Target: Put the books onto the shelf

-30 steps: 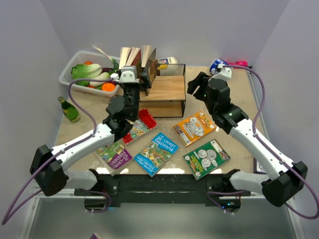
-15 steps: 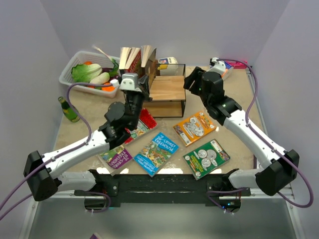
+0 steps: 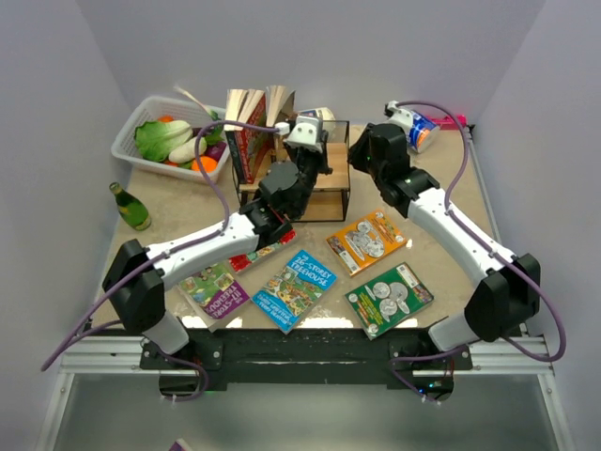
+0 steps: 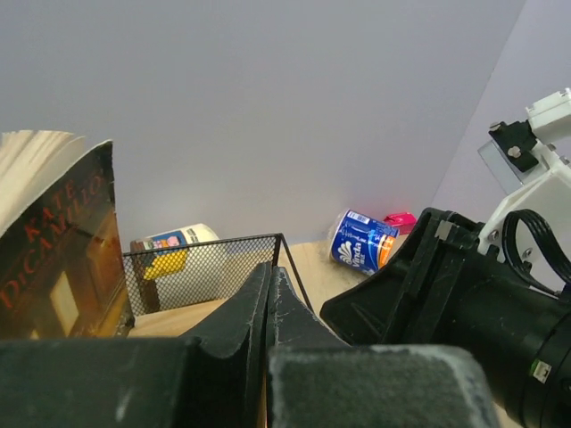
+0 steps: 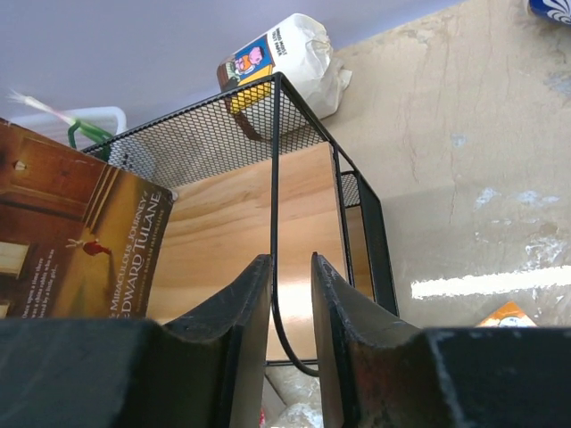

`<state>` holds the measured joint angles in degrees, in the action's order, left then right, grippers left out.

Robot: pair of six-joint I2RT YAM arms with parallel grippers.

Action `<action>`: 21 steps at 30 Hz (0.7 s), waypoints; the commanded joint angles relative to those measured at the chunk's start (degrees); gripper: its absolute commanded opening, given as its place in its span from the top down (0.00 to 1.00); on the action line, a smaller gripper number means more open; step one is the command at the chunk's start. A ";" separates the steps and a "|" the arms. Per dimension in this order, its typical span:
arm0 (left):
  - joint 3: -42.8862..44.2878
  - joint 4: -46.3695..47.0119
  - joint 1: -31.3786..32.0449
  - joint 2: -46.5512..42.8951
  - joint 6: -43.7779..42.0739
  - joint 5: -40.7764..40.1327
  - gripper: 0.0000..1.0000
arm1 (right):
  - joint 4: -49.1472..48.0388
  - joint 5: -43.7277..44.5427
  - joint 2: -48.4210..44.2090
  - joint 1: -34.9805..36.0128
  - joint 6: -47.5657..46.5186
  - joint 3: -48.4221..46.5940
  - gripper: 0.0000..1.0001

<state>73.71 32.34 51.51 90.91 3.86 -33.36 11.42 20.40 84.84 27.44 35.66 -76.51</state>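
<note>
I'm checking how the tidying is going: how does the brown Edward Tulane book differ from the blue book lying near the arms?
The brown book stands upright on the shelf, while the blue book lies flat on the table. The brown book's pages splay apart, but the blue book is closed. Their covers are dark brown and bright blue. Both are thin paperbacks.

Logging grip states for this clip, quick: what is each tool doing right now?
Left tool: closed, nothing between its fingers.
Right tool: partly open, straddling a wire of the shelf frame, not clamped on it.
</note>
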 commanded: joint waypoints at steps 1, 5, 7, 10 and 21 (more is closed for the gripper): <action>2.67 6.32 -0.27 4.69 -0.43 -2.84 1.00 | -1.49 -1.24 0.59 -0.63 0.46 -2.50 0.75; 3.02 11.69 -0.35 9.01 -3.05 -9.68 1.00 | -1.58 -2.03 1.82 -1.25 1.16 -2.42 0.82; 4.06 12.83 -0.79 11.46 -3.51 -11.63 1.00 | -1.49 -2.56 2.26 -1.42 1.08 -2.50 0.85; 6.69 10.92 -2.10 14.54 -3.51 -13.39 1.00 | -1.58 -3.35 2.88 -1.51 1.43 -2.59 0.89; 15.04 6.52 -5.45 22.37 -3.51 -17.96 1.00 | -2.10 -5.64 4.55 -1.60 2.48 -2.50 1.00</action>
<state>83.37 38.37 47.05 111.22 0.82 -47.53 11.40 16.53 89.25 25.74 37.06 -76.86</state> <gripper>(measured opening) 0.013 0.020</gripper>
